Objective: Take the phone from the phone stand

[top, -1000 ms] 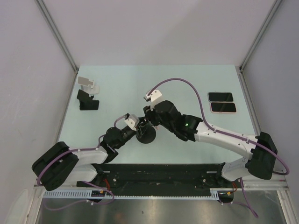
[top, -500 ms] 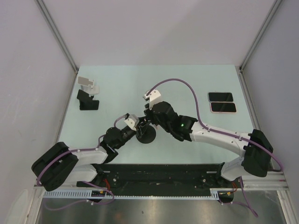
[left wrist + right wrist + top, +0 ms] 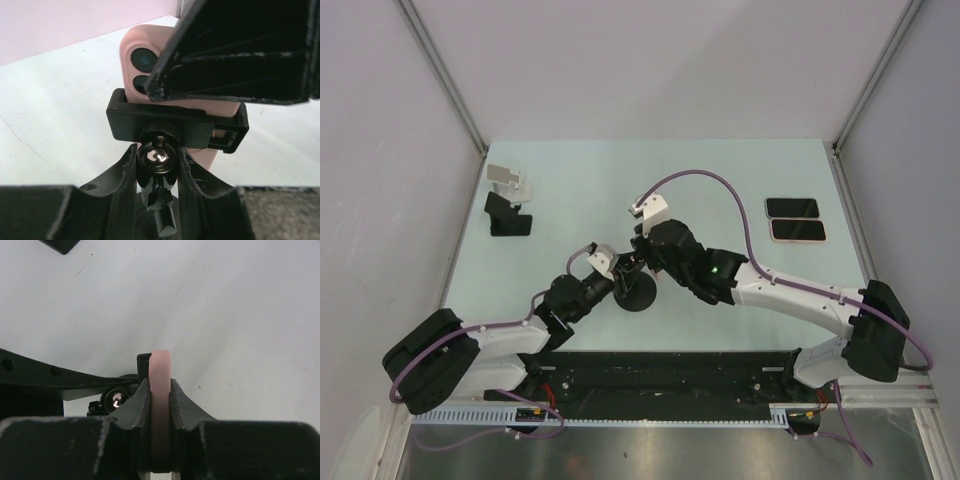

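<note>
A pink phone [image 3: 145,55] stands upright in the black clamp of the phone stand [image 3: 175,125], near the middle of the table. My left gripper [image 3: 157,152] is shut on the stand's neck, its fingers pressing both sides of the shiny ball joint [image 3: 158,156]. From above, my right gripper [image 3: 160,390] is shut on the phone [image 3: 160,367], one finger flat against each face of its top edge. In the top view the two grippers meet over the stand's round base [image 3: 638,293]. The phone's screen is hidden.
Two other phones lie flat at the right, a black one [image 3: 792,208] and a pink-rimmed one [image 3: 798,231]. A white stand [image 3: 508,180] and a black stand [image 3: 506,215] sit at the far left. Grey walls close in the table.
The right gripper's fingers have come together onto the phone. The right arm shifted slightly over the stand. The left gripper kept its hold.
</note>
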`<state>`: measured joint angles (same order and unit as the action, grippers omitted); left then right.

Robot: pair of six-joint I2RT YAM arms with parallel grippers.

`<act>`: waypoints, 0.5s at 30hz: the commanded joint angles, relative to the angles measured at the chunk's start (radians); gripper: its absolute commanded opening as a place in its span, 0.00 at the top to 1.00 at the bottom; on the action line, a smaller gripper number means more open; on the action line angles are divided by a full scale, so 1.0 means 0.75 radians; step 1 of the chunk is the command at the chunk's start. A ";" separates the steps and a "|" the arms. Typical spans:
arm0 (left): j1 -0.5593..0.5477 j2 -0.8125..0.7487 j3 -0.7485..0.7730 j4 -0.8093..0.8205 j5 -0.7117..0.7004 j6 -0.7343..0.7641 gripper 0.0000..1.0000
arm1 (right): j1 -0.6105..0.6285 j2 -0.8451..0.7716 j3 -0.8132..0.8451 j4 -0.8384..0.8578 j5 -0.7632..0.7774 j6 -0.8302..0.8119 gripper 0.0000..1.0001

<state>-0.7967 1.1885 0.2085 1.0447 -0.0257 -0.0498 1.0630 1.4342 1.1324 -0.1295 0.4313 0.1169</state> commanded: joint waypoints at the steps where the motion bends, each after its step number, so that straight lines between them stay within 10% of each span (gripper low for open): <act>1: 0.058 0.023 0.108 -0.182 -0.399 -0.124 1.00 | 0.092 -0.108 -0.005 -0.212 0.000 0.065 1.00; 15: 0.070 0.009 0.127 -0.266 -0.369 -0.132 1.00 | 0.086 -0.169 -0.002 -0.245 0.153 0.169 1.00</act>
<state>-0.8013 1.1965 0.2790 0.9287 -0.0635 -0.1177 1.0893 1.4002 1.1286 -0.2222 0.5243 0.1665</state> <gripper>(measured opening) 0.344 0.164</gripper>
